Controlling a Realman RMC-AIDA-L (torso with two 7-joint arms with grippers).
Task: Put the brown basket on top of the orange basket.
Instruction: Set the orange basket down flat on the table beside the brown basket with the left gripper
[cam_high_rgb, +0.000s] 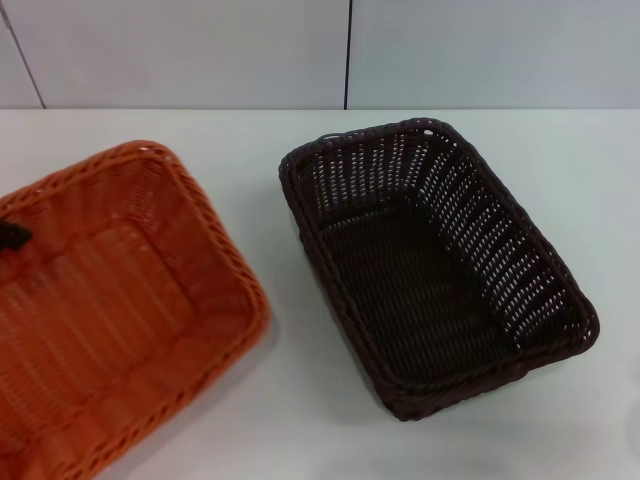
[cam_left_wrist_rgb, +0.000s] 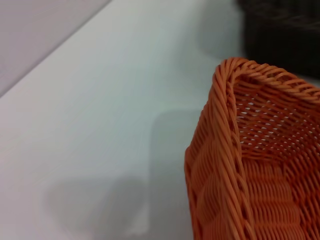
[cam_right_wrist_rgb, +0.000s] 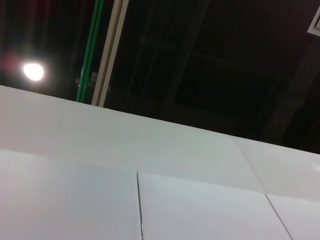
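Observation:
The brown basket (cam_high_rgb: 430, 265) stands empty on the white table (cam_high_rgb: 300, 400), right of the middle in the head view. Its edge also shows in the left wrist view (cam_left_wrist_rgb: 285, 30). The orange basket (cam_high_rgb: 110, 310) is held empty by my left gripper at the left, apart from the brown one, and its corner shows at the lower right of the left wrist view (cam_left_wrist_rgb: 250, 165). A small dark part of my left gripper (cam_high_rgb: 12, 236) shows at the left edge of the head view, at the orange basket's far-left rim. My right gripper is out of view.
A white panelled wall (cam_high_rgb: 350, 50) runs behind the table. Bare tabletop lies between the two baskets and in front of the brown one. The right wrist view shows only wall panels (cam_right_wrist_rgb: 150, 200) and a dark ceiling.

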